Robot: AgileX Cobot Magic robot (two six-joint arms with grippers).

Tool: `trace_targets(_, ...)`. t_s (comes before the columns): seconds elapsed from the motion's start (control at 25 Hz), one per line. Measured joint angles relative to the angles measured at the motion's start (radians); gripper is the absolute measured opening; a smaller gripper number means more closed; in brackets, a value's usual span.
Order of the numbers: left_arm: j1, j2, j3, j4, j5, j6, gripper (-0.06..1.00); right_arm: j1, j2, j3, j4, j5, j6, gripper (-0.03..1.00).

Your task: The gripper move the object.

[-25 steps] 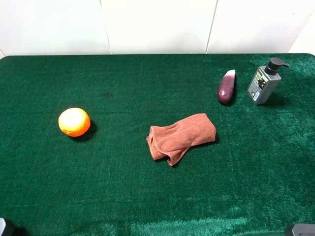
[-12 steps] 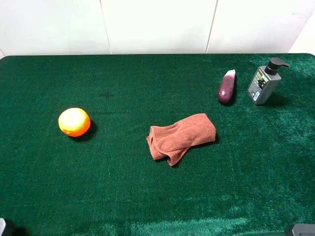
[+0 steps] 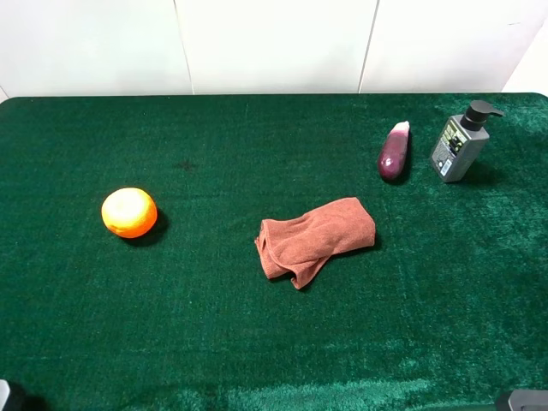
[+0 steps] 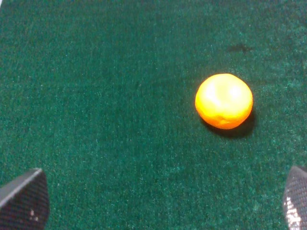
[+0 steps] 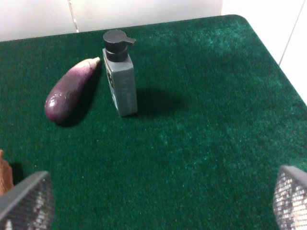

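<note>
The grey pump bottle (image 3: 460,145) with a black pump top stands upright at the far right of the green table. It also shows in the right wrist view (image 5: 120,81), well ahead of my right gripper (image 5: 158,201). That gripper is open and empty, with only its two fingertips (image 5: 26,203) showing at the frame's corners. My left gripper (image 4: 160,201) is open and empty too, high over the table's left side and far from the bottle. In the high view only small bits of both arms show at the bottom corners.
A purple eggplant (image 3: 394,152) lies just left of the bottle, also in the right wrist view (image 5: 69,91). A rust-brown cloth (image 3: 315,238) lies crumpled mid-table. An orange (image 3: 129,212) sits at the left, ahead of the left gripper (image 4: 224,100). The table's right edge (image 5: 268,52) is near the bottle.
</note>
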Motion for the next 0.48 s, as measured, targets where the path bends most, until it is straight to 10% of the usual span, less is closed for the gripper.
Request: trace_targets(0.48,0.000,0.000,0.000,0.000,0.000,0.000,0.99,0.000,0.000,0.000,-0.001,-0.001,0.004,0.70)
